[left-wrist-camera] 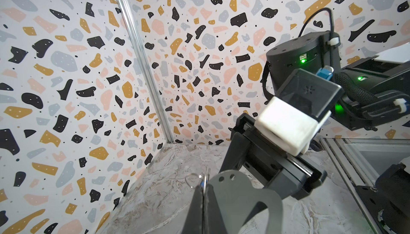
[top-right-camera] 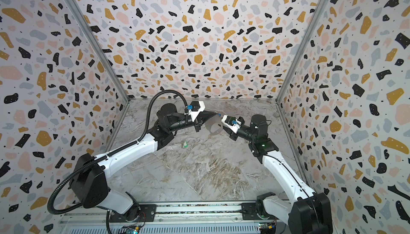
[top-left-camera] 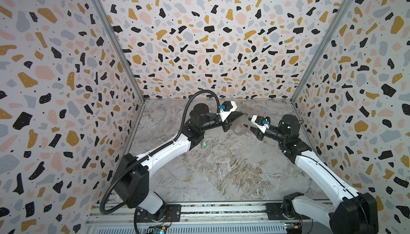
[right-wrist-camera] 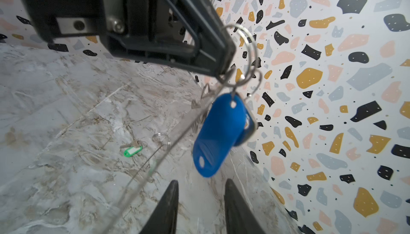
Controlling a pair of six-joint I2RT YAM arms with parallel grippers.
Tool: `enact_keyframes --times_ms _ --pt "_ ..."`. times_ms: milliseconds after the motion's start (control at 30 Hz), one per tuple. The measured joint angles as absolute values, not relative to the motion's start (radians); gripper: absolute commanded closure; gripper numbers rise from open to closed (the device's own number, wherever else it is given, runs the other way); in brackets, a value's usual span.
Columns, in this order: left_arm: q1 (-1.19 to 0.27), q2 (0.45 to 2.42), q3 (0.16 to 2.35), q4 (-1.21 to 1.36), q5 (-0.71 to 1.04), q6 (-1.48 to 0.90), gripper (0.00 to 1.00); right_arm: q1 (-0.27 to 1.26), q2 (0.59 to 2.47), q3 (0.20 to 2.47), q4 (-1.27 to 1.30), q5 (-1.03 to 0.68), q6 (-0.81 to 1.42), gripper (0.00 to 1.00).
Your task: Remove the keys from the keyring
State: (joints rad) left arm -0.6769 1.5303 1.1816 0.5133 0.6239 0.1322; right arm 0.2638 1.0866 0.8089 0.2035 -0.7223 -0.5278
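My left gripper (left-wrist-camera: 204, 187) is shut on a bunch of metal rings (right-wrist-camera: 246, 51), held above the back of the marble table (top-left-camera: 221, 168). From those rings hangs the key with the blue tag (right-wrist-camera: 219, 133). The keyring (left-wrist-camera: 239, 197), a flat grey tab with an oval cut-out, hangs there too and shows in both top views (top-left-camera: 240, 128) (top-right-camera: 214, 127). It is blurred and edge-on in the right wrist view. My right gripper (right-wrist-camera: 200, 184) stands open just short of the blue tag, with nothing between its fingers. The green-tagged key (right-wrist-camera: 132, 149) lies loose on the table (top-left-camera: 204, 144).
A small loose metal ring (right-wrist-camera: 162, 138) lies on the table beside the green-tagged key. Patterned walls (top-left-camera: 66, 88) close in the table on the left, back and right. A metal rail (top-left-camera: 199, 213) carrying both arm bases runs along the front edge.
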Motion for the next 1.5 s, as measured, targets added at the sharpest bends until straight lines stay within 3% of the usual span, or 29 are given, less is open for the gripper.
enact_keyframes --times_ms 233,700,900,1500 --pt "-0.674 1.530 1.182 0.508 0.663 0.131 1.00 0.160 1.018 0.809 0.202 -0.842 -0.522 0.62" --pt "-0.674 1.530 1.182 0.467 0.695 0.154 1.00 0.194 1.069 0.875 0.251 -1.003 -0.436 0.68" --pt "-0.674 1.530 1.182 0.440 0.698 0.170 1.00 0.210 1.089 0.895 0.275 -1.023 -0.387 0.75" --pt "-0.674 1.530 1.182 0.393 0.699 0.210 1.00 0.245 1.154 0.921 0.271 -0.998 -0.345 0.79"
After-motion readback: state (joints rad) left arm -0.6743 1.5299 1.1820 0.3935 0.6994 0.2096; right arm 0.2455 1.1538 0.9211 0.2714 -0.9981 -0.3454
